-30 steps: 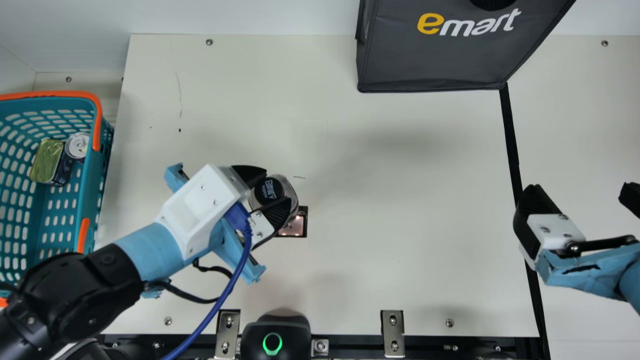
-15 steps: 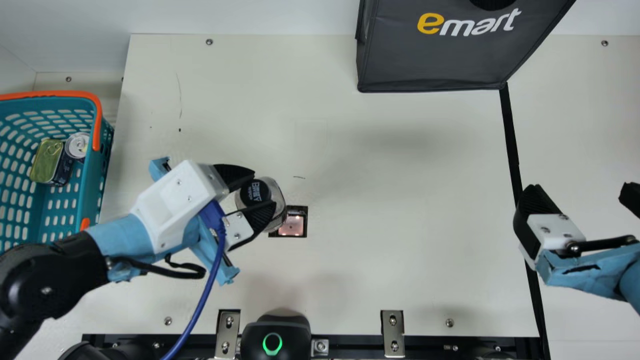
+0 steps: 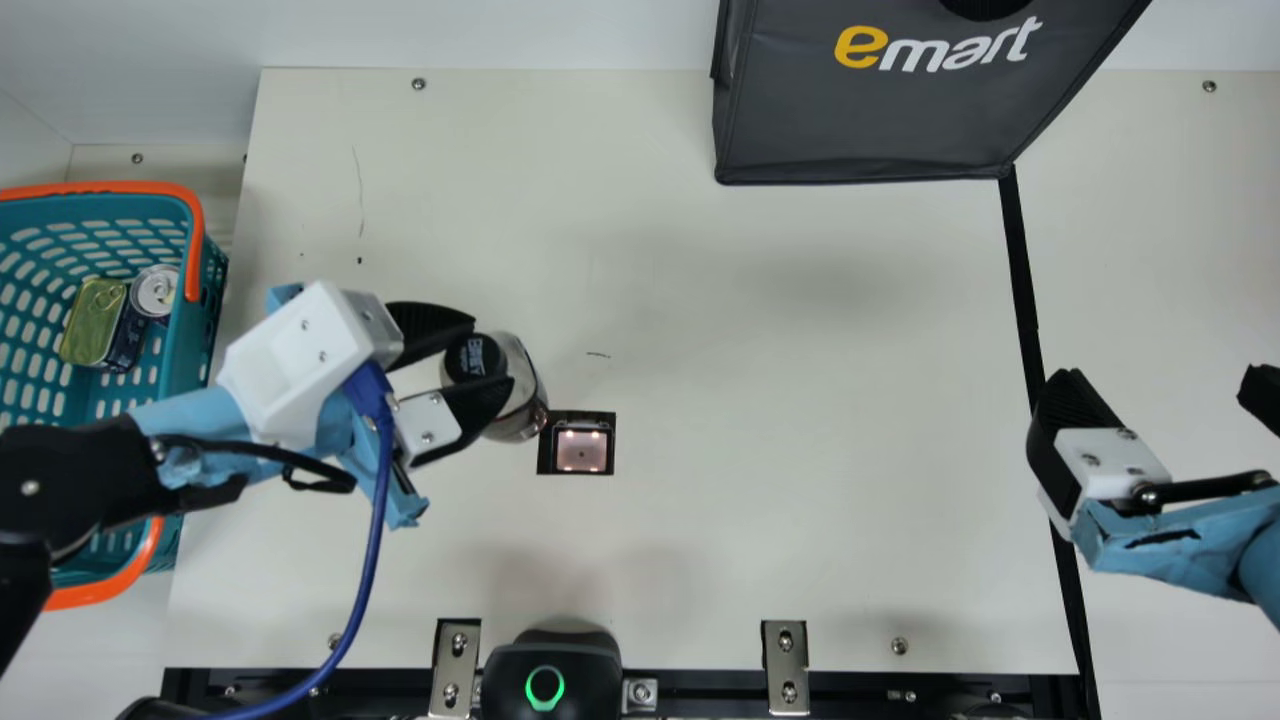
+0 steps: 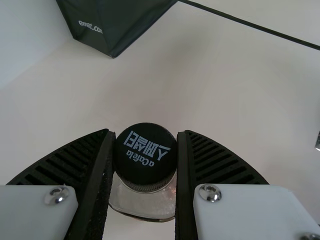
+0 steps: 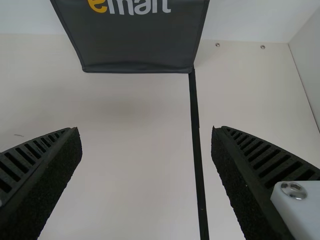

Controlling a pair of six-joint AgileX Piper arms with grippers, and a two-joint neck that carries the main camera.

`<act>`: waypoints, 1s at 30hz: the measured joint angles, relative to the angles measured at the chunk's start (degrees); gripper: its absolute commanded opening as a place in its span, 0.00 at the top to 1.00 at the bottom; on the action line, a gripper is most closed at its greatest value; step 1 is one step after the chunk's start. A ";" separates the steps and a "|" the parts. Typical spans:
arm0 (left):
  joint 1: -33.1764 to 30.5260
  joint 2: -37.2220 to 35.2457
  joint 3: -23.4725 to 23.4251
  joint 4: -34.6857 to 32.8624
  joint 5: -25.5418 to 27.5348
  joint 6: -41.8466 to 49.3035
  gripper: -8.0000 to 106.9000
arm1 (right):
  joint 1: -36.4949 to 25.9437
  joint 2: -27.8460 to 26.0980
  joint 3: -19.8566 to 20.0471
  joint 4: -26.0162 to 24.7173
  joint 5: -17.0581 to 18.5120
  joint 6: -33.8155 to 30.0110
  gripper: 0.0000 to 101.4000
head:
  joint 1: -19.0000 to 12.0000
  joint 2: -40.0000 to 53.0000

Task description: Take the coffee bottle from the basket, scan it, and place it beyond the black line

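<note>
The left gripper (image 3: 490, 350) is clamped on the bottle (image 3: 520, 390), its 2 ribbed fingers pressing the black cap (image 4: 145, 154) from either side. White print in 2 scripts runs across the cap's top, a large line and a smaller Latin-letter line, and its edge is knurled. Below the cap the body is clear. In the main view the bottle appears just beside the scan window (image 3: 582, 450), which glows pink with 4 bright spots in a black surround. It is well short of the black line (image 3: 1022, 280), on the basket's side of it.

Farther out, at the left, the teal basket (image 3: 188, 345) with orange handles holds 2 items: a gold-lidded tin (image 3: 95, 315) and a round can (image 3: 155, 290), side by side. At the near edge sits a black device (image 3: 545, 655) with a green ring. The dark bag (image 3: 850, 130) at the far edge bears large yellow and white lettering. The right gripper (image 3: 1158, 376) has its 2 fingers wide apart, nothing between them, over the line's area.
</note>
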 measured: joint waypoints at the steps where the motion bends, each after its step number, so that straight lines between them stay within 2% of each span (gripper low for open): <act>1: 0.12 0.40 -0.17 -0.44 0.00 0.58 0.84 | 0.00 0.00 0.00 0.00 0.06 0.00 0.10 | 0.00 -0.09; 6: -0.80 2.23 -1.62 -1.56 -1.19 1.71 0.84 | 0.00 0.00 0.00 0.00 0.00 0.00 0.10 | 0.00 -0.09; 14: -6.10 6.31 -5.27 -1.54 -6.01 0.48 0.84 | 0.00 0.00 0.00 0.00 0.00 0.00 0.10 | 0.00 0.00; 30: -17.00 16.92 -14.63 2.31 -14.05 -4.79 0.84 | 0.00 0.00 0.00 0.00 0.00 0.00 0.10 | 0.00 0.00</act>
